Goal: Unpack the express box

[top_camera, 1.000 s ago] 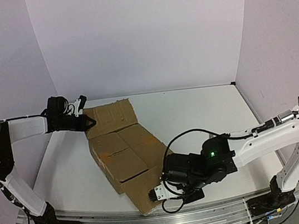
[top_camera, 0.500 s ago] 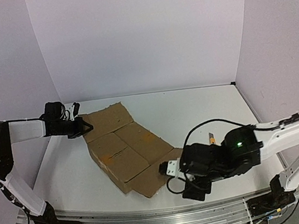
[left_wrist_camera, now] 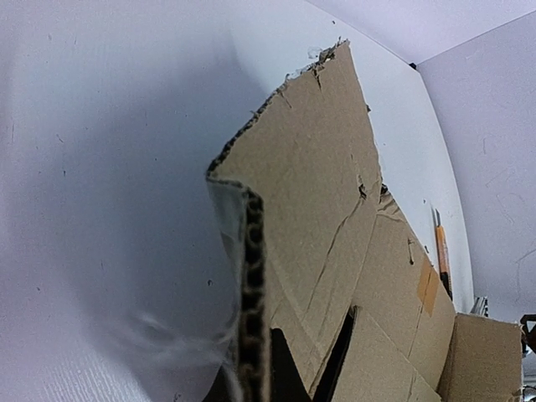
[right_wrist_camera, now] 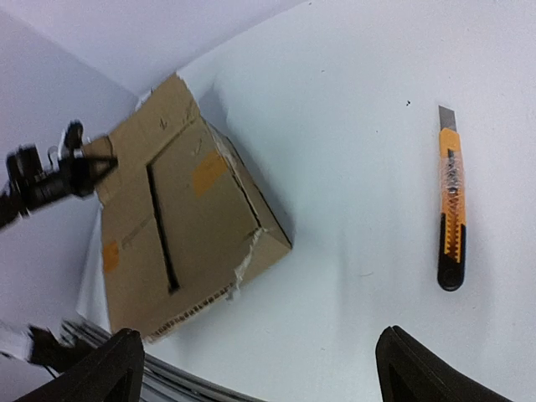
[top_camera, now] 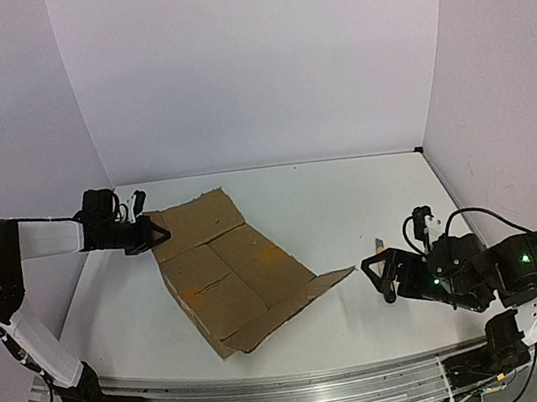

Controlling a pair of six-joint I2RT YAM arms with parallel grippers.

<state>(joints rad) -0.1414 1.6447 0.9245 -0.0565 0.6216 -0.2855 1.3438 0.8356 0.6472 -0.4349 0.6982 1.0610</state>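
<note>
The express box [top_camera: 224, 273] is a shallow brown cardboard box lying left of the table's middle, with flaps folded out at its far left and its near right. My left gripper [top_camera: 157, 233] is shut on the edge of the far-left flap [left_wrist_camera: 249, 276], whose corrugated edge runs between the jaws in the left wrist view. My right gripper [top_camera: 379, 275] stands open to the right of the box and touches nothing. In the right wrist view its two dark fingertips [right_wrist_camera: 402, 356] frame bare table, with the box [right_wrist_camera: 184, 218] further off.
An orange and black utility knife [right_wrist_camera: 450, 201] lies on the white table just beyond my right gripper, and it also shows as the knife [top_camera: 380, 243] from above. The left arm [right_wrist_camera: 50, 180] reaches to the box's far corner. Lilac walls close the table's back and sides.
My right gripper let go of the near-right flap, opened wide and drew back to the right. The flap now sticks up at a slant. My left gripper kept its hold and shifted slightly.
</note>
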